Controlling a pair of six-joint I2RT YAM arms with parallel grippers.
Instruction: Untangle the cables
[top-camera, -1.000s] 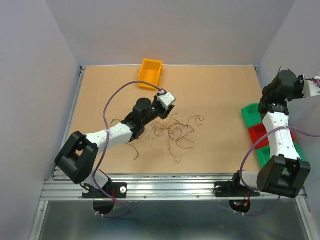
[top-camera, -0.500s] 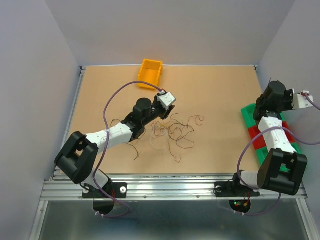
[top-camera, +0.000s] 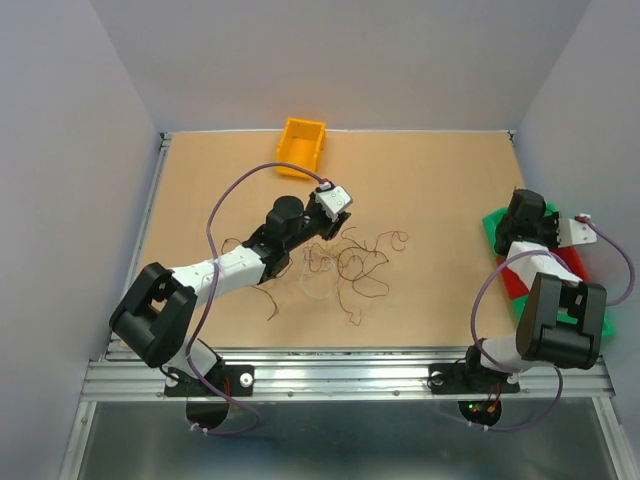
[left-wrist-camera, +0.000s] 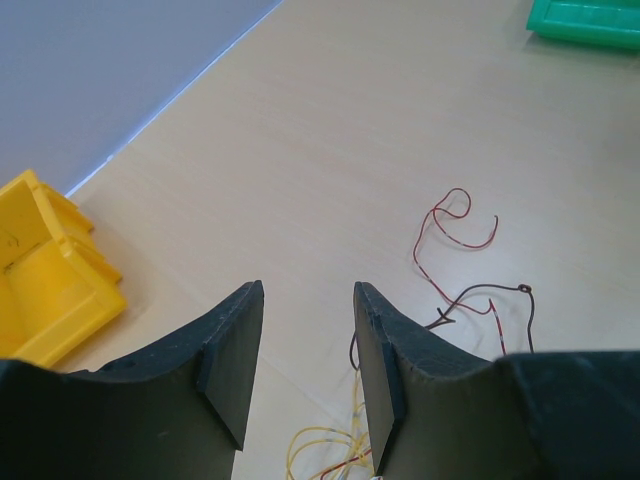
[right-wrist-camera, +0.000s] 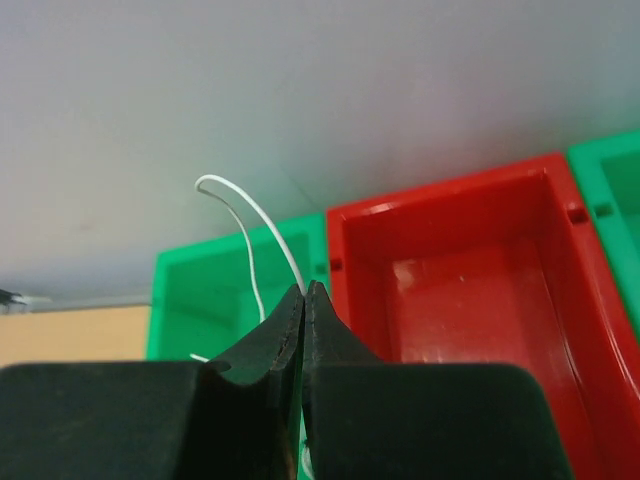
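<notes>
The cables (top-camera: 345, 262) lie as a loose tangle of thin dark, tan and pale wires in the middle of the table. My left gripper (top-camera: 325, 222) hovers at the tangle's back edge. In the left wrist view it (left-wrist-camera: 308, 300) is open with nothing between its fingers; a yellow wire (left-wrist-camera: 330, 445) lies just below them and a red-dark wire (left-wrist-camera: 455, 225) curls further out. My right gripper (right-wrist-camera: 304, 292) is shut on a thin white wire (right-wrist-camera: 250, 215) that arcs up from its tips, above the green bin (right-wrist-camera: 200, 300) and beside the red bin (right-wrist-camera: 450, 280).
An orange-yellow bin (top-camera: 301, 146) stands at the back of the table, also seen as the yellow bin (left-wrist-camera: 45, 275) left of the left fingers. Green and red bins (top-camera: 505, 275) line the right edge under the right arm. Grey walls enclose the table.
The right arm has folded down and inward, bringing its wrist low over the bins at the right edge. The left arm and the tangle have not moved.
</notes>
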